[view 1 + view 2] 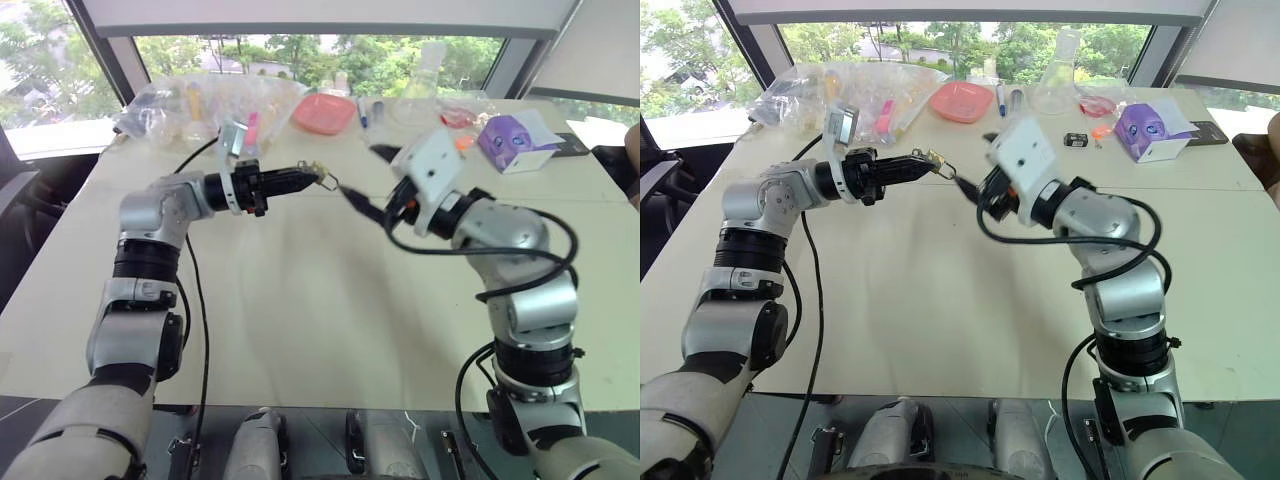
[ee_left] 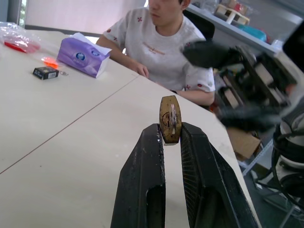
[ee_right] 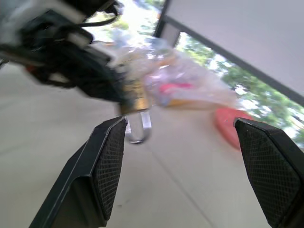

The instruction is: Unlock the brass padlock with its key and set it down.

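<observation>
The left gripper (image 2: 170, 135) has its jaws pinched nearly shut on the brass padlock (image 2: 169, 119), clamping the lower part of the little yellow body so that most of it stands proud of the fingertips. The padlock is held up in the air above the tabletop (image 1: 300, 320), between the two arms.

The right gripper (image 3: 180, 156) has its jaws spread wide and grips nothing; from its wrist view the padlock's thin silvery shackle (image 3: 138, 128) hangs just beside one black finger (image 3: 102, 161), close but apparently not touching.

The padlock looks light, hard and rigid, and its smooth metal is probably slippery. Being smaller than a finger, it gives little to hold: the flat faces of the body are the safest grip, leaving the shackle and keyhole end free. Whether the shackle has sprung open cannot be told, and no key can be made out. A person (image 2: 159, 38) sits across the tabletop.
</observation>
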